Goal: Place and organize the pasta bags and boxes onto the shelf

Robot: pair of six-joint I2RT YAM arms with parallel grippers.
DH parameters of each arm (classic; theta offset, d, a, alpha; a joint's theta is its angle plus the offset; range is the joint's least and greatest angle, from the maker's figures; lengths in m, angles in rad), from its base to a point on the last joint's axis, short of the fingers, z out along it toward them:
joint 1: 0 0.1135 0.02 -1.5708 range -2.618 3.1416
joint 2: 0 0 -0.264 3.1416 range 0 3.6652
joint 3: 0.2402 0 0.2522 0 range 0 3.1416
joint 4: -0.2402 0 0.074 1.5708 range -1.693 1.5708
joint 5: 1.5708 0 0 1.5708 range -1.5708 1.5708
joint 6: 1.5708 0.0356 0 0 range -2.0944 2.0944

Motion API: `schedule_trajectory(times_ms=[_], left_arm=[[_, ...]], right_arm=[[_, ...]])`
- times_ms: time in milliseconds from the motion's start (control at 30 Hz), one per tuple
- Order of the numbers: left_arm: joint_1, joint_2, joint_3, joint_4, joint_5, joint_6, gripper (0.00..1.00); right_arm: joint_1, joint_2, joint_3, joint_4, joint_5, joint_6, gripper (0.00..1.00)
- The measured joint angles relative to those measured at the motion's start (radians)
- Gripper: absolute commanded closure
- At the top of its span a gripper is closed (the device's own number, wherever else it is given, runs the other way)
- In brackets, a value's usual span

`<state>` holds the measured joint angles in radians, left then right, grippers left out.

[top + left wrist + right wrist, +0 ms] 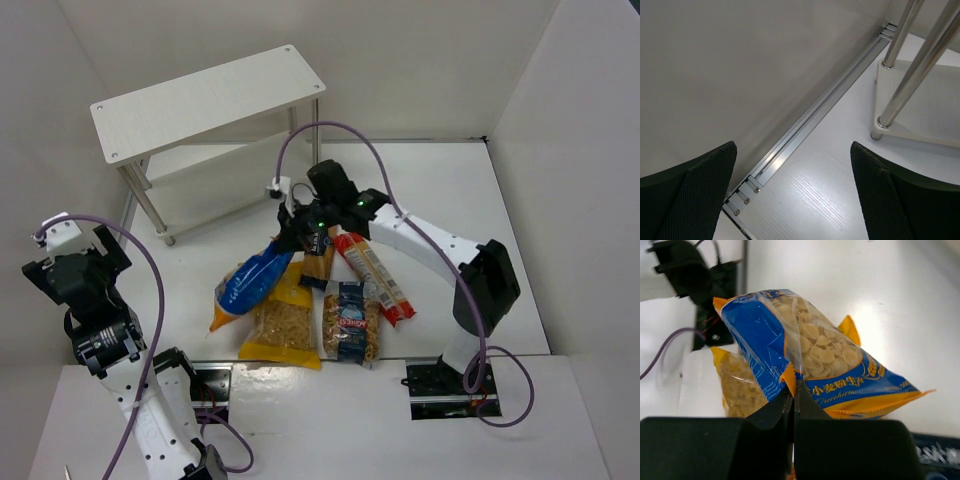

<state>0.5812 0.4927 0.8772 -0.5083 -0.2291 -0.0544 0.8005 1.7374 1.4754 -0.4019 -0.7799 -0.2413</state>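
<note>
Robotics lab test cell: white partition walls (420, 60) box in worktop (450, 200) w/ left arm (100, 330), right arm (430, 245) bolted on, alu. rail (810, 125).

White wood-grain worktop (480, 220), walled in white. Carries at far left a white two-tier shelf (200, 105) on thin silver legs, one foot near an aluminium rail (810, 125) running along the left wall. Holds near the middle a cluster of packs: large yellow windowed bag (285, 325) lying flat, clear blue-labelled bag (350, 322) just right of it, long red pack (375, 275) slanting further right, long navy-tan box (318, 265) between them, partly hidden. Blue bag with orange ends (250, 283) overlapping the yellow bag's upper left, one edge pinched in the right tool (292, 245); cannot tell whether resting on the worktop.
</note>
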Motion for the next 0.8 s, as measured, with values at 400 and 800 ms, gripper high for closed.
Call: schedule_trajectory(times_ms=[400,800], left_arm=[[-0.004,0.002,0.000,-0.059,0.379,0.148,0.00],[-0.014,0.107,0.059,-0.214,0.762,0.404,0.00]], right_arm=[[-0.120,-0.060,-0.094,0.041,0.064,0.011,1.00],[-0.262,-0.070,-0.159,0.027,0.135,0.077,1.00]])
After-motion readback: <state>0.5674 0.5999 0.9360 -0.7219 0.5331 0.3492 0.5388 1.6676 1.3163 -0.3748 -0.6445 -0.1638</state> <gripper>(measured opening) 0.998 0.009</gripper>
